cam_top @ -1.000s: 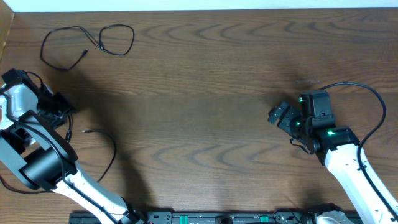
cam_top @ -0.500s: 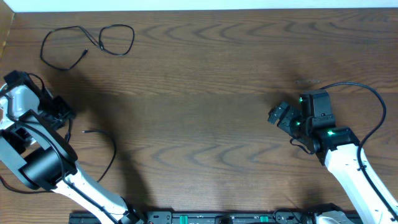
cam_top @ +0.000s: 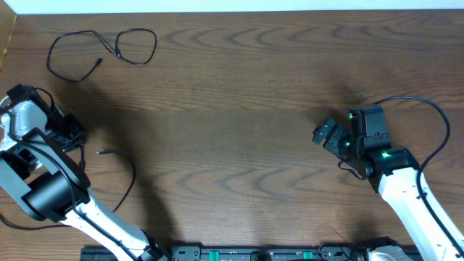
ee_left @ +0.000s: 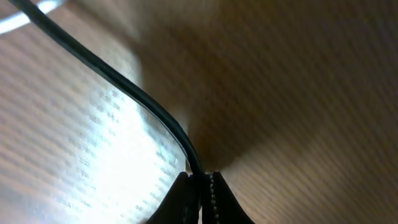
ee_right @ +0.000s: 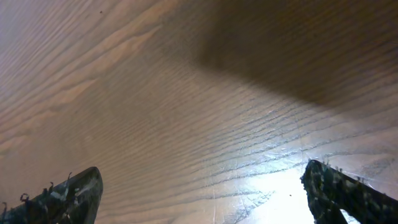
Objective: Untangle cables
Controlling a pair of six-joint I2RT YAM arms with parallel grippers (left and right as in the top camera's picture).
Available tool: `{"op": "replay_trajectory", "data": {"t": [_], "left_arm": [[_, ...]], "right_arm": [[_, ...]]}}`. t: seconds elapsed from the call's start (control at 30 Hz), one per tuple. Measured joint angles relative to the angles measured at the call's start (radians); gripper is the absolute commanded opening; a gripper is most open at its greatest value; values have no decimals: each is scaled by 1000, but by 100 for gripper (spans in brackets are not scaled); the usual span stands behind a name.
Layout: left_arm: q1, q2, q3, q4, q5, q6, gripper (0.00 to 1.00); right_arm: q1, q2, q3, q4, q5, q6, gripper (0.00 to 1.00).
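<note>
- Since a second earlier, the left gripper (ee_left: 200,178) had brought its jaws together from half spread and shifted slightly at the table's (cam_top: 239,94) left side.
- It pinched a thin black cable (ee_left: 134,93) at its fingertips, the cord running up and away over the wood.
- A looped black cable (cam_top: 109,45) lay at the far left corner, well apart from both grippers.
- The right gripper (cam_top: 330,137) hung at the right with its fingers spread wide, holding nothing.

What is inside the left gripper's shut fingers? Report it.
A thin black cable is pinched in the left gripper, running up-left over the table. Whatever lies behind the pinch is covered.
</note>
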Motion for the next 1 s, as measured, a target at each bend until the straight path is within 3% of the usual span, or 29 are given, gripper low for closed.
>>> {"op": "replay_trajectory", "data": {"t": [0.2, 0.47, 1.0], "left_arm": [[0, -47, 18, -16, 0, -45, 7], [16, -254, 34, -45, -8, -152, 7], [32, -281, -14, -272, -148, -583, 8]], "right_arm": [[0, 0, 0, 0, 0, 0, 99], [0, 0, 0, 0, 0, 0, 99], [0, 0, 0, 0, 0, 0, 99]]}}
